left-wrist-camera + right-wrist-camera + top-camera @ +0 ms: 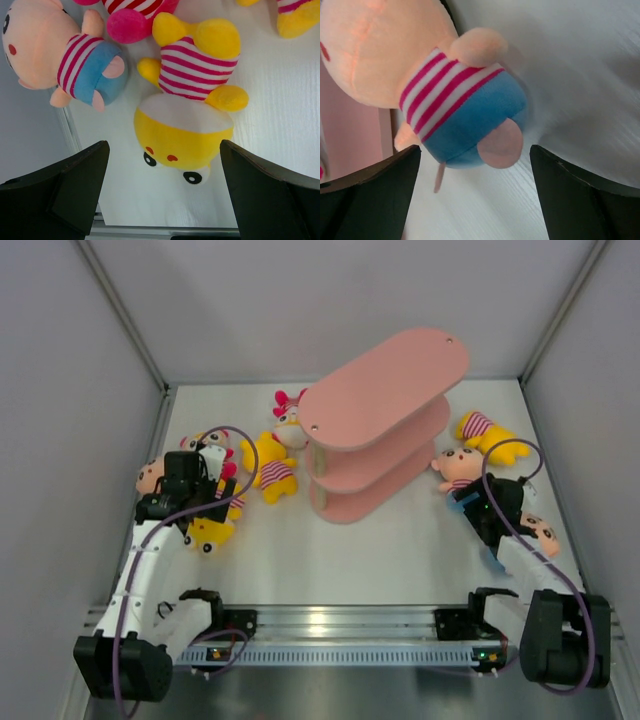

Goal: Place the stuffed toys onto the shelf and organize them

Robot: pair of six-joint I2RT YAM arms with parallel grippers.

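The pink three-tier shelf (385, 420) stands at the back centre with bare boards; a strip of the shelf (350, 135) also shows in the right wrist view. My left gripper (200, 510) (165, 170) is open well above the table, close to the head of a yellow stuffed toy (212, 532) (185, 130) in a striped shirt. My right gripper (465, 498) (475, 175) is open, its fingers (570, 190) on either side of the blue shorts of a peach stuffed toy (455, 465) (465, 110), not touching it.
Beside the yellow toy lie a peach toy (150, 476) (50, 55) and a pink-legged toy (215, 452) (132, 17). Another yellow toy (270, 465) and a red-bowed one (290, 420) lie left of the shelf. A yellow toy (485, 432) and a peach toy (540, 530) lie at the right.
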